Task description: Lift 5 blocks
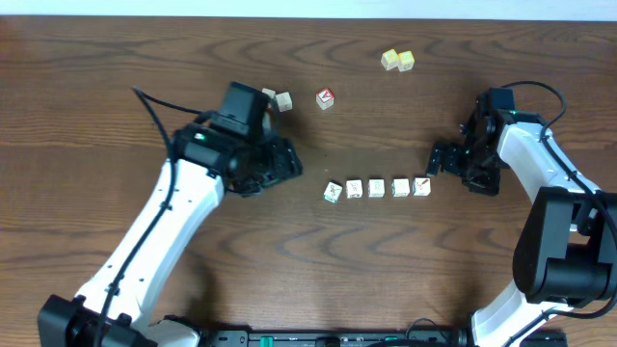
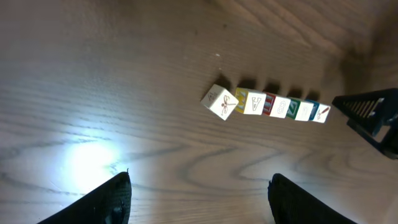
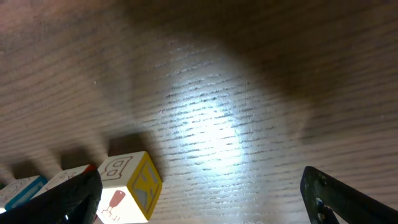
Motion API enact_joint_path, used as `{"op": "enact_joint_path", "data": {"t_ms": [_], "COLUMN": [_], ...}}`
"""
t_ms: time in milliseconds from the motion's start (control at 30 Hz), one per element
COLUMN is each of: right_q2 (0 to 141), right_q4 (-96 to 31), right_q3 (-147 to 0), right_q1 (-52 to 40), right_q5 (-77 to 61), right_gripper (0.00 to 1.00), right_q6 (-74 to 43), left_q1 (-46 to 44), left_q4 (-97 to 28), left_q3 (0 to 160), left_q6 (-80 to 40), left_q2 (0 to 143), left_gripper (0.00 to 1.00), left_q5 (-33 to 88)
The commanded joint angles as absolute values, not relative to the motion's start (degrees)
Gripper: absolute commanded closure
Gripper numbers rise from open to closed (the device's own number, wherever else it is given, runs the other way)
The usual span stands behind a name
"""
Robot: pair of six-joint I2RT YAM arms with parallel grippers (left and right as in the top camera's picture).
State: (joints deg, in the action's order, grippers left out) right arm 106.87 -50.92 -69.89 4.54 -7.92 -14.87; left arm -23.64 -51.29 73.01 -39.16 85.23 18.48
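While the 5 blocks [image 1: 376,188] lie in 1 row on the table [image 1: 96,77], the left gripper [image 1: 289,166] hangs up-left of them and the right gripper [image 1: 436,159] just up-right. Left wrist view: jaws spread, empty, row ahead. Right wrist view: jaws wide, empty, the end block [image 3: 130,183] just beside 1 finger.

On the right wrist feed I read an outlined B on the side of the end block [image 3: 127,186]. On the left wrist feed the second block [image 2: 254,102] from the left shows something like a V. Other marks are too small.
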Motion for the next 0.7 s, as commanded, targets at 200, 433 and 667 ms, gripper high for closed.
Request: {"op": "enact_joint_path", "data": {"t_ms": [200,433,667], "right_q2": [106.89,106.89,106.89], "right_q4": [-50.72,-50.81,-50.76], "right_q3": [-69.63,-69.63,-69.60], "right_q1": [4.05,4.05,4.05], "right_q5": [-7.57,-7.60,-7.60], "right_gripper": [0.01,0.01,0.01], "right_q6": [-15.18,-15.18,-15.18], "left_q1": [-32.34,-38.17,-41.60], "left_q4": [-51.77,-50.74,-42.19], "left_q3": [72.10,72.10,72.10], "left_q6": [-62.43,-72.82,-78.54], "left_q2": [85.78,87.57,93.36], "left_gripper": [0.29,0.29,0.25], "left_q5": [2.48,-3.07,-3.68]}}
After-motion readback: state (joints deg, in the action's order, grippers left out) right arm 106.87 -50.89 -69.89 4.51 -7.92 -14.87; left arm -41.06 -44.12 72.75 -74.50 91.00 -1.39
